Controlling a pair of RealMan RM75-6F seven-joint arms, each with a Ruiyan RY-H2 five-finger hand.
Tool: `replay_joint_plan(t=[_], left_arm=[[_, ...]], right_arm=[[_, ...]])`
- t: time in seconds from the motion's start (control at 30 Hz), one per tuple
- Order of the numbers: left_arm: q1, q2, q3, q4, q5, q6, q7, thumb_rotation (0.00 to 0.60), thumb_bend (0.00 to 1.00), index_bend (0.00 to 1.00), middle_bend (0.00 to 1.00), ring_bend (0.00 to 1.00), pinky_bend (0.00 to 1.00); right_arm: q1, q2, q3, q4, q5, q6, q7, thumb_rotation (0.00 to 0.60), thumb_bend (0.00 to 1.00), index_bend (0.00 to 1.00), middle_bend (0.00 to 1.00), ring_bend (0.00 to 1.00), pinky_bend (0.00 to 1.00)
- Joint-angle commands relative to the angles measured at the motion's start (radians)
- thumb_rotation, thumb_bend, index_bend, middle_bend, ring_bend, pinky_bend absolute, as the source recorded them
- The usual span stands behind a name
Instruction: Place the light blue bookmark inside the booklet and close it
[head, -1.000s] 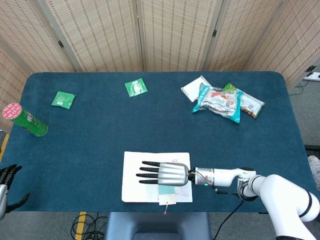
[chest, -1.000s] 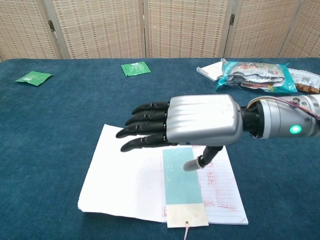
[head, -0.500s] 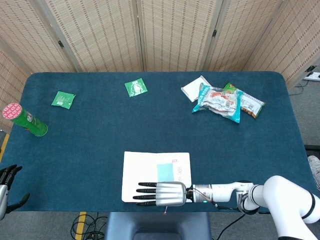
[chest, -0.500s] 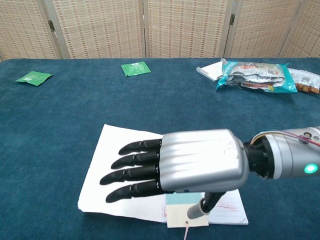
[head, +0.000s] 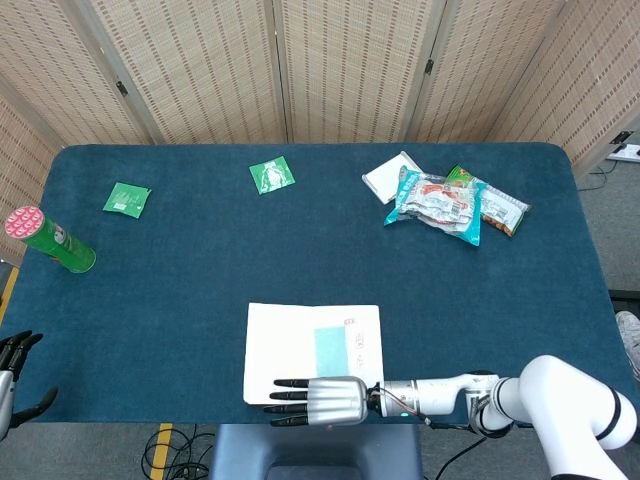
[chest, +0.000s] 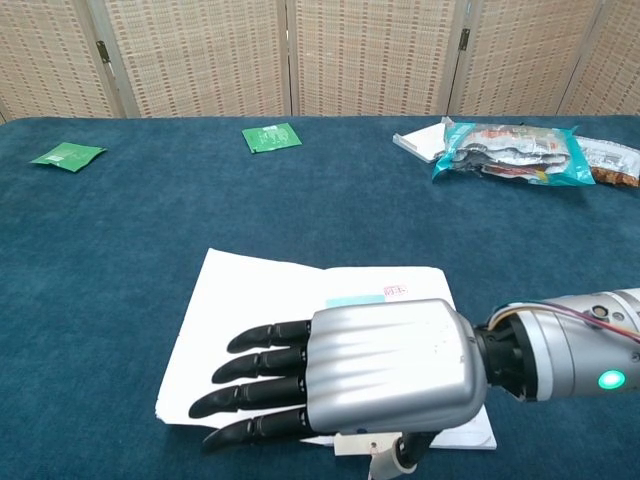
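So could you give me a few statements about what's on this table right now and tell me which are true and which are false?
1. The light blue bookmark lies on the open booklet. True.
2. The right hand holds the bookmark up off the page. False: it is spread flat over the booklet's near edge, holding nothing.
3. The green can stands upright. True: it stands at the table's left edge.
4. Snack packets lie at the far right. True.
5. The booklet is closed. False: it lies open.

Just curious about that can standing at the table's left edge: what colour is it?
The can is green with a pink-red lid, best seen in the head view.
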Motion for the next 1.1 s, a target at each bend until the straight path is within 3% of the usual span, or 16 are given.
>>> replay_joint_plan(t=[0.03,1.1], left_arm=[[0.001,-0.001,0.001,0.000,0.000,0.000,0.000,0.600,0.27,0.19,0.16,0.15,0.20],[0.010,-0.003,-0.001,0.023,-0.014,0.001,-0.024,0.600,0.27,0.19,0.16,0.15,0.20]], right_arm=[[0.000,-0.008,0.003,0.005,0.001,-0.014,-0.008,0.600,0.00,0.00,0.00,0.00,0.00],[0.036,-0.064,0.047,0.059,0.021,-0.091,-0.011,0.600,0.00,0.00,0.00,0.00,0.00]])
